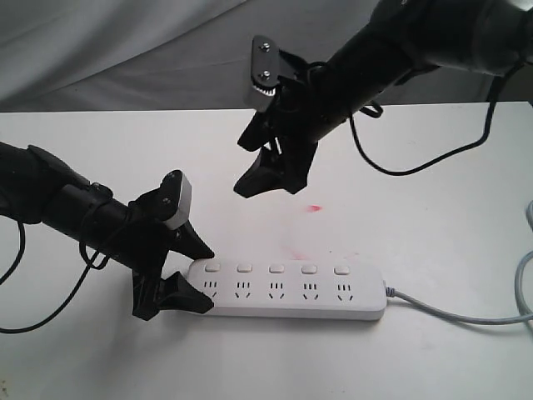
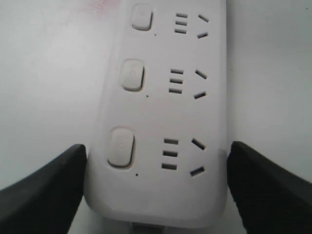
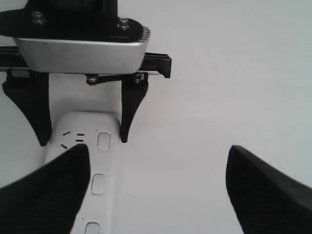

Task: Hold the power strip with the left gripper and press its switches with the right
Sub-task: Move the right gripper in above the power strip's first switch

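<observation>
White table [image 1: 433, 250]: carries all items below
Right gripper [image 1: 271, 185], black, on a glossy dark arm: hangs in the air behind the strip's middle, touching nothing; jaws spread wide
Left gripper [image 1: 198, 277], black, pale grey block: low at the strip's left end, one finger along each long side, right at the edges; cannot tell whether they squeeze it
Power strip [image 1: 291, 302], white: lies flat on the table, five socket sets facing up
Grey cord [image 1: 466, 317]: leaves the strip's right end
Switches [image 1: 276, 269]: five in a row along the far edge, none touched
Faint red smear [image 1: 314, 207]: on the table, between right gripper and strip
</observation>
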Available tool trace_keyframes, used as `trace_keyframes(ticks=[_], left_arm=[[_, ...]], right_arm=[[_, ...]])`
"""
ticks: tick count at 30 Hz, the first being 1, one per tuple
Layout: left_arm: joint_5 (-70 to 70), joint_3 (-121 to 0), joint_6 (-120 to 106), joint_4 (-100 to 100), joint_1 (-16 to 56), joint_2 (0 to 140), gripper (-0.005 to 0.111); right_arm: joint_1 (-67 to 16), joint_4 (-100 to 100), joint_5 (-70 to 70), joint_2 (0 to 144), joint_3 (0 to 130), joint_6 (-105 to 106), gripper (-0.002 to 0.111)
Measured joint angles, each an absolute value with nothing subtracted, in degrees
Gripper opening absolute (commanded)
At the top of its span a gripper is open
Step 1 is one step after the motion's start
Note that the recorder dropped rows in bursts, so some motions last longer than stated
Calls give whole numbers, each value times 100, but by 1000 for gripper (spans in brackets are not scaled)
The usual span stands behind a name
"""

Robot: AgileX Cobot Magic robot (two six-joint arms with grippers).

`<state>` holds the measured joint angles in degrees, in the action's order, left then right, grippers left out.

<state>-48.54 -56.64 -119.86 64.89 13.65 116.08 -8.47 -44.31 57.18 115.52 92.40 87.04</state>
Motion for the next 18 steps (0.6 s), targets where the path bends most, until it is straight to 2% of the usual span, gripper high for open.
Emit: trace_keyframes(ticks=[7,15,18], left_arm=[[-4854,-5664,-11986,6489,1365,11608,44],[-4854,-5664,-11986,6489,1365,11608,44],[-4854,-5664,-11986,6489,1365,11608,44]], right_arm=[[-1188,-4286,5536,11712,9240,8681,72],[-1198,-4282,5485,11717,9240,8365,72],[-1198,-4282,5425,11717,9240,8198,77]])
